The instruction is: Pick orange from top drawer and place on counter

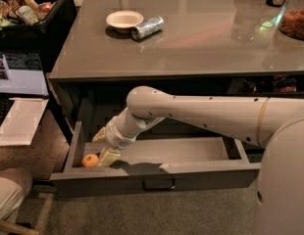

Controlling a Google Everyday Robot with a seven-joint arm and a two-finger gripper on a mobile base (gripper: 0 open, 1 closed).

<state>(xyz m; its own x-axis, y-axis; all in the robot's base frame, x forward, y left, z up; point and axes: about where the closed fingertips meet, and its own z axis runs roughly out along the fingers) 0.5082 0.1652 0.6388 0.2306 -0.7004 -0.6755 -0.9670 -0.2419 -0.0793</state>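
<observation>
One orange (90, 160), one open top drawer (201, 174), and your one claw (103, 146) down inside it.

The single orange lies in the drawer's front left corner, and the drawer is pulled out beneath the desk (191, 53). The desk carries one bowl (124, 20) and one can (147, 27), side by side. Your arm (206, 114) reaches in from the right and bends down at the wrist. The claw is spread, gripping nothing, its lower finger (109, 156) just beside the orange, possibly touching it.
</observation>
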